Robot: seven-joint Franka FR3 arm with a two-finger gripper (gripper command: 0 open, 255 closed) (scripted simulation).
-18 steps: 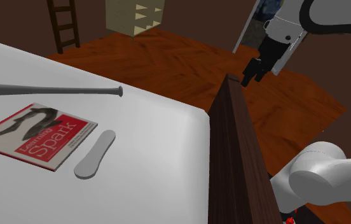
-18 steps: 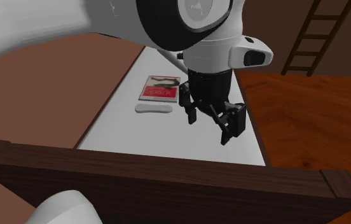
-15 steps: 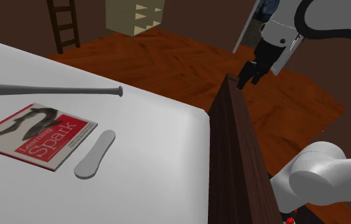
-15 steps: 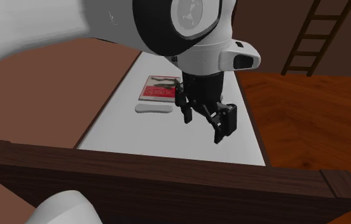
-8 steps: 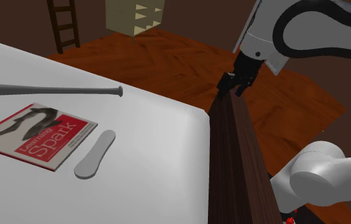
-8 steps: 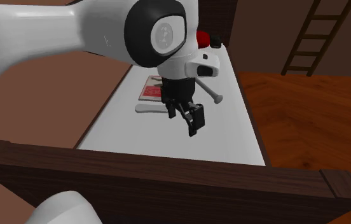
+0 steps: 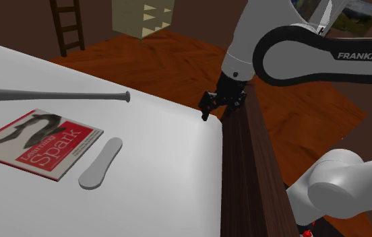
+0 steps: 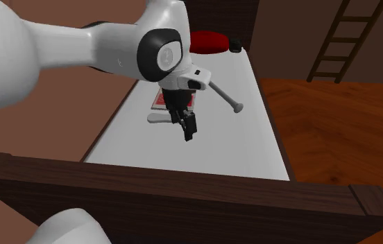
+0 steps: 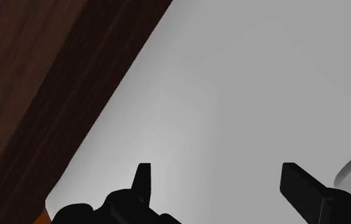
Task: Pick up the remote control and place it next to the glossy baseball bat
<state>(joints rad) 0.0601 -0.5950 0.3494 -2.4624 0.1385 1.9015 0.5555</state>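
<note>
The gripper (image 7: 208, 109) is hanging over the table (image 7: 164, 155) near its corner, just beside the dark wooden board (image 7: 249, 168) that is running along the table's edge. Its fingers (image 9: 144, 181) are standing wide apart, with nothing between them but bare white surface (the wrist view is showing this plainly). The remote (image 7: 101, 162), drawn as a plain grey rounded slab, is lying flat on the table, just beside the edge of a red-and-white book (image 7: 36, 143), on the book's side toward the shoulder view's right. It is sitting well apart from the gripper. The grey bat (image 7: 56, 95) is lying beyond the book, its knob pointing toward the shoulder view's right, apart from the remote. In the second exterior view the arm (image 8: 100, 48) is covering part of the book, and a red round thing (image 8: 207, 40) is resting at the table's far end.
</note>
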